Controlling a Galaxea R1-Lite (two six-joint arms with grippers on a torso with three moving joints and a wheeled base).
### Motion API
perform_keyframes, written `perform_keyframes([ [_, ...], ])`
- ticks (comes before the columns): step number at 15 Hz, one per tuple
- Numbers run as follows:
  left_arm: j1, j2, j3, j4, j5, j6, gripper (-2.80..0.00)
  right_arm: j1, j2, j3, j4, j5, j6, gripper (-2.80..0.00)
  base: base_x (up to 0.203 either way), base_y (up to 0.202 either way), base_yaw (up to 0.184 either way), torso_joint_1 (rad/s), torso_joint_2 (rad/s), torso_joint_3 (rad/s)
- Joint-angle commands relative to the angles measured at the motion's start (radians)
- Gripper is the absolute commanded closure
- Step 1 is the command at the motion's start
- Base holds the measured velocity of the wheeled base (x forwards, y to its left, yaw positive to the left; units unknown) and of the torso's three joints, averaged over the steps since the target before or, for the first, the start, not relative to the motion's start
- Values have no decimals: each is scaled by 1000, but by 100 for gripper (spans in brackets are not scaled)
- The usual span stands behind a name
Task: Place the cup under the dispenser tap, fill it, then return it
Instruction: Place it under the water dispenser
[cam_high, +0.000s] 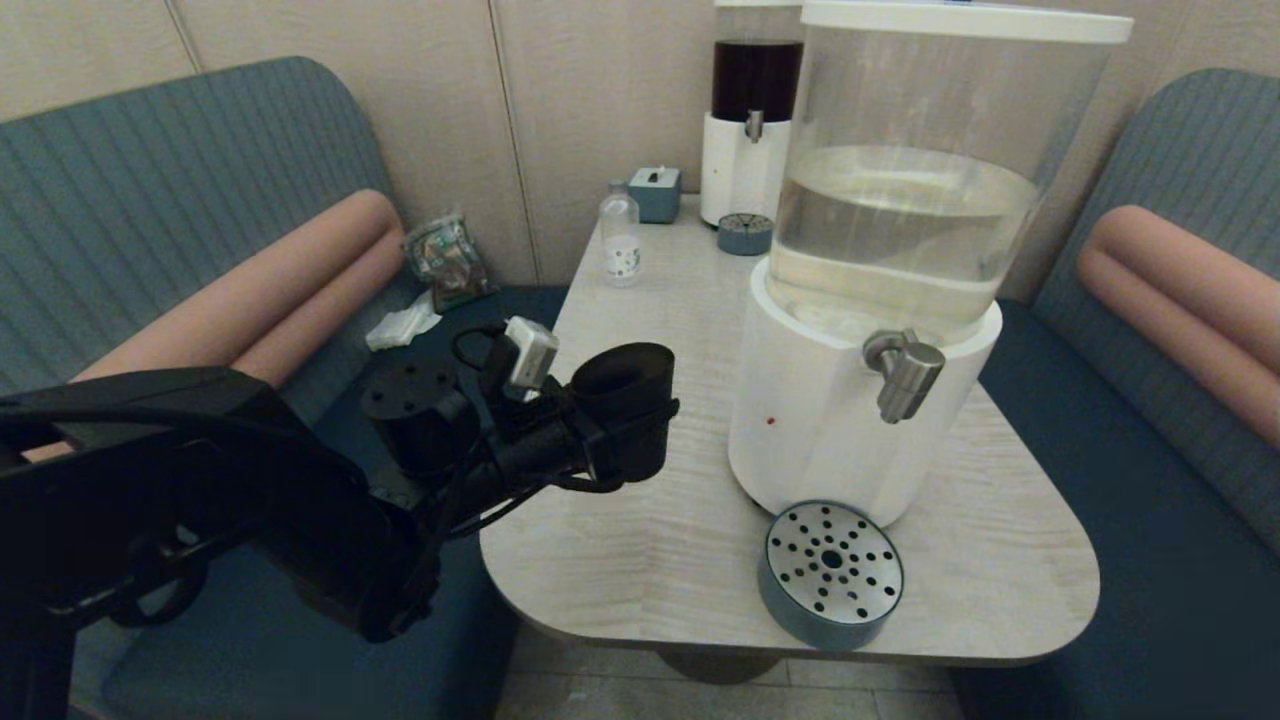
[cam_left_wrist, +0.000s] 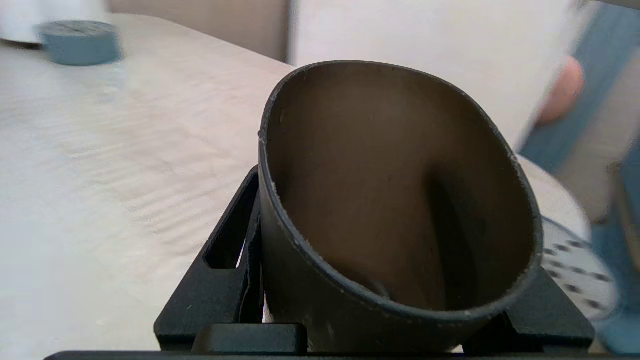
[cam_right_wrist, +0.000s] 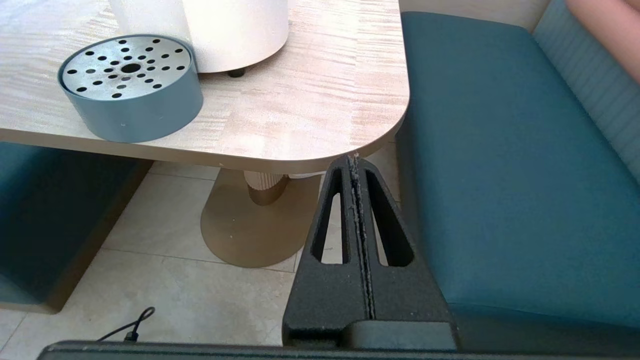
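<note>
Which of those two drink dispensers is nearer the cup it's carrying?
The big dispenser with pale liquid; the dark-liquid dispenser stands at the table's far end, well beyond the cup in the left end effector.

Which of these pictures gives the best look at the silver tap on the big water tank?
The head view: the dispenser tap shows whole there, its nozzle pointing down above the round drip tray. The left wrist view is filled by the cup; the right wrist view shows only the dispenser's white base. Neither shows the tap.

The place looks like a café or restaurant booth. Teal upholstered benches (cam_high: 150, 200) with tan bolster cushions (cam_high: 260, 290) flank a pale wood-grain table (cam_high: 640, 540) with rounded corners. Two drink dispensers (cam_high: 870, 300) with drip trays (cam_high: 830, 575) stand on it, a tissue box (cam_high: 655, 193) at its far edge against the panelled wall (cam_high: 600, 90).
</note>
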Motion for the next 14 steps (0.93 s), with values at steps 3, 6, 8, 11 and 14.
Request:
perform_keyframes([
  [3,-39,-64,107,-9,12,-1,0,0,1,2,0,0,0,0,0,0,0,0,0,0],
  [6,-80,-97,146,-9,13,-1,0,0,1,0,0,0,0,0,0,0,0,0,0,0],
  [8,-113,-107,157,-9,14,-8,0,0,1,1,0,0,0,0,0,0,0,0,0,0],
  [11,-155,-104,154,-9,15,-9,0,0,1,0,0,0,0,0,0,0,0,0,0,0],
  [14,-194,-83,144,-9,15,-10,0,0,1,0,0,0,0,0,0,0,0,0,0,0],
])
